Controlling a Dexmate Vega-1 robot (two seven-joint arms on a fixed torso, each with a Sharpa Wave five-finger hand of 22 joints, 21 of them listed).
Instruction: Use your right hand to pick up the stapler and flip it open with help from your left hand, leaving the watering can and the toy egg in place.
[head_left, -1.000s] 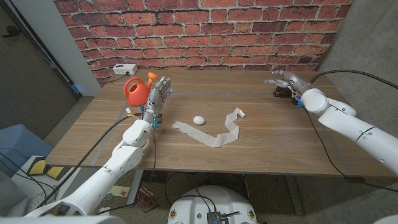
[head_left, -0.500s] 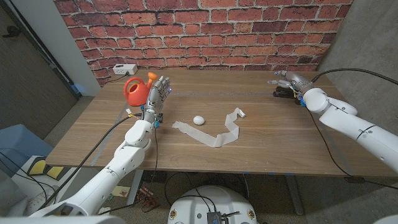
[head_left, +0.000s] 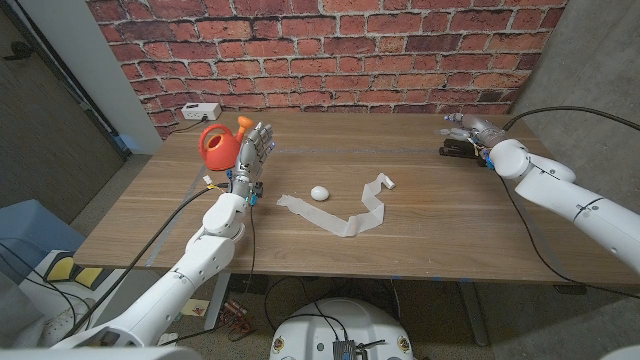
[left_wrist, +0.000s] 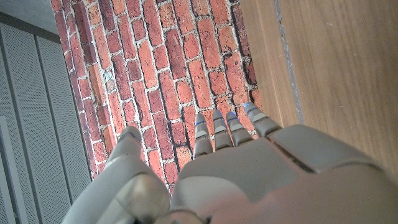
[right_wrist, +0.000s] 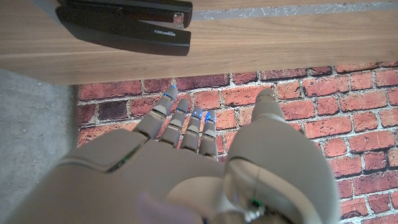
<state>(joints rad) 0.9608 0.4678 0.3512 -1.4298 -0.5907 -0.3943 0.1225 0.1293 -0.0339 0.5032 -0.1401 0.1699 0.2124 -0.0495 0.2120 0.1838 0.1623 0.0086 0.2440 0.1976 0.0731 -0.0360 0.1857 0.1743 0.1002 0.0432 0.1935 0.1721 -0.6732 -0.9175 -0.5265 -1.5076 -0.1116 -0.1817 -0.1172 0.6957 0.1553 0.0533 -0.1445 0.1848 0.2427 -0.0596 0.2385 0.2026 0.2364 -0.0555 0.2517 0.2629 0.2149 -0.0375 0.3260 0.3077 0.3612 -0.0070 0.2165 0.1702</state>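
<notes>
The black stapler (head_left: 457, 150) lies shut at the table's far right, long and flat in the right wrist view (right_wrist: 124, 23). My right hand (head_left: 470, 129) hovers just above and behind it, fingers (right_wrist: 180, 118) spread and straight, holding nothing. The orange watering can (head_left: 216, 146) stands at the far left. Right beside it my left hand (head_left: 253, 157) points level toward the wall with fingers (left_wrist: 227, 127) extended and nothing in them. The white toy egg (head_left: 320, 192) sits near the table's middle.
A white paper strip (head_left: 345, 216) zigzags across the middle, just beside the egg. A white socket box (head_left: 201, 111) sits at the back left by the brick wall (head_left: 330, 50). Cables trail from both arms over the table edges.
My right hand has drifted slightly to the right above the stapler. The left hand, watering can and egg have not moved.
</notes>
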